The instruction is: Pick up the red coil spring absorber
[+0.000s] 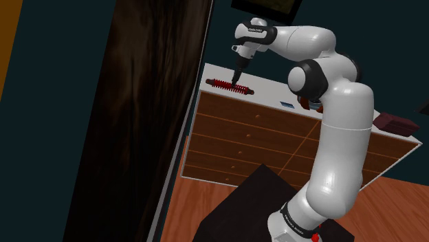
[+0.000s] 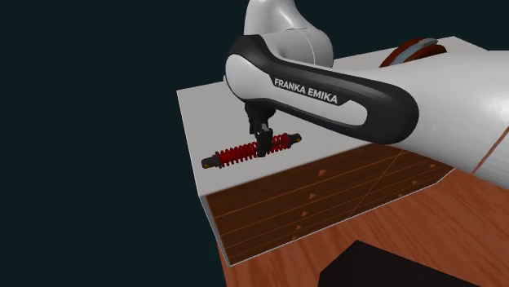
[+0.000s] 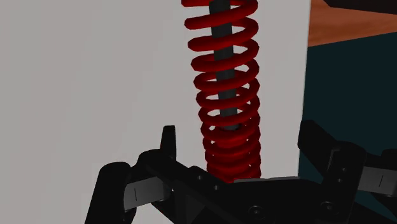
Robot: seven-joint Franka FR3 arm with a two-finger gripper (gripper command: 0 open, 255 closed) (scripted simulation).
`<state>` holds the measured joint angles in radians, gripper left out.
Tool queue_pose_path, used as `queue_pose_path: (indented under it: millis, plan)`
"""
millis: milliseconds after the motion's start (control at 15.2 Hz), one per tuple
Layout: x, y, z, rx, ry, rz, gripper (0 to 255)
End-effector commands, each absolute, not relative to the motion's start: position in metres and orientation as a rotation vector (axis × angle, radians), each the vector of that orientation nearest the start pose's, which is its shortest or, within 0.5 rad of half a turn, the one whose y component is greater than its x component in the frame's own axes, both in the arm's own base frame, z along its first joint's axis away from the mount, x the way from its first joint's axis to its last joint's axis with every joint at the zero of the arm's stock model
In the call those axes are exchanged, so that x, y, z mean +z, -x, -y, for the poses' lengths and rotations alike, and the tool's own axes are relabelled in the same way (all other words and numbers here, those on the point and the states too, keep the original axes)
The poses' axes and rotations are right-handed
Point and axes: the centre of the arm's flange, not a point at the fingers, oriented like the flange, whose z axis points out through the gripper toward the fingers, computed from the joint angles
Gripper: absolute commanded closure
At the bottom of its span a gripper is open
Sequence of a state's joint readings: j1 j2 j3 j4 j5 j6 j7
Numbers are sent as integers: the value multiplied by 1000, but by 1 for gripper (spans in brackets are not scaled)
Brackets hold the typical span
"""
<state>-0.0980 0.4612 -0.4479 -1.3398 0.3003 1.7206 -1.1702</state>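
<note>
Red coil spring absorber [image 2: 236, 154], a red helical spring wound round a dark central rod with dark end fittings, lying flat on the plain white top [image 2: 212, 114] of a brown wooden chest of drawers [image 2: 326, 196], close to the top's front edge. The all-black two-finger gripper [image 2: 263, 149] of the white arm points down and stands directly over the absorber nearer one end than the other, so that unequal stretches of coil extend to either side of it.

In the wrist view the absorber [image 3: 226, 95] runs straight away from the gripper [image 3: 239, 130], its near end passing between the fingers [image 3: 167, 137]. The fingers stand apart, one on each side of the coil, with a strip of white top showing between each finger and the spring; neither finger touches it, and nothing is clasped.

In the shoulder view the gripper [image 1: 237, 75] meets the absorber [image 1: 223, 84] from above. A dark red box [image 1: 395, 124] sits on the same top, well apart from the gripper, beyond the arm's elbow.
</note>
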Motion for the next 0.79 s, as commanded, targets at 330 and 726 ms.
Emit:
queue_pose_path:
  millis: [330, 726]
  plan:
    - [458, -624, 280, -82, 2904, 919, 255]
    - [458, -624, 280, -82, 2904, 919, 255]
